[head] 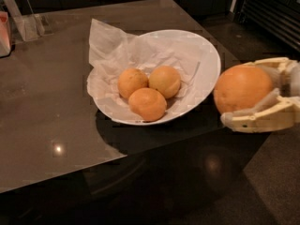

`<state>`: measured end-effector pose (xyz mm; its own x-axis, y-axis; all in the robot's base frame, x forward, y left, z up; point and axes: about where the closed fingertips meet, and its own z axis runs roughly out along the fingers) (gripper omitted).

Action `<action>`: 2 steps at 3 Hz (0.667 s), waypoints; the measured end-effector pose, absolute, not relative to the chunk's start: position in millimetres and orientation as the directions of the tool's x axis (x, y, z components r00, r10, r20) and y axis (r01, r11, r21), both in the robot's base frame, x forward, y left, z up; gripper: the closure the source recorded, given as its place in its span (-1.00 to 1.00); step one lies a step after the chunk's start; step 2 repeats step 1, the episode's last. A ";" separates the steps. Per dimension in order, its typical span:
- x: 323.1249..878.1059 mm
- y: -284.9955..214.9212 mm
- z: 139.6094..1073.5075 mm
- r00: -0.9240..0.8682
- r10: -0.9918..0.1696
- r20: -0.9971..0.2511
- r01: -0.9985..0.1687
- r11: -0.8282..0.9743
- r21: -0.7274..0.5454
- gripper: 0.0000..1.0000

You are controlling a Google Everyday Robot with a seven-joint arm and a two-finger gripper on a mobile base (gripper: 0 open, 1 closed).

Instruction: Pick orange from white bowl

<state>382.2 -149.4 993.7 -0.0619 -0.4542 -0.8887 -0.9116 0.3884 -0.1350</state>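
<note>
Dim warm light; small glare spot on table (57, 148); end effector (237, 93) blurred at right edge

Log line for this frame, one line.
stage: orange out of white bowl | gripper: shut on orange, right of bowl, clear of rim | bowl: holds three smaller oranges on paper

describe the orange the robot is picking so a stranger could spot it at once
Start at the white bowl on the dark table and look to the picture's right, past its rim. There the gripper holds the orange between its jaws, outside the bowl. It is the largest fruit; the three smaller oranges lie inside on paper.
</note>
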 end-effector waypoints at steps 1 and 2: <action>369.7 -171.1 996.4 -0.057 -0.426 -0.903 -0.892 0.428 -0.146 1.00; 369.7 -171.1 996.4 -0.057 -0.426 -0.903 -0.892 0.428 -0.146 1.00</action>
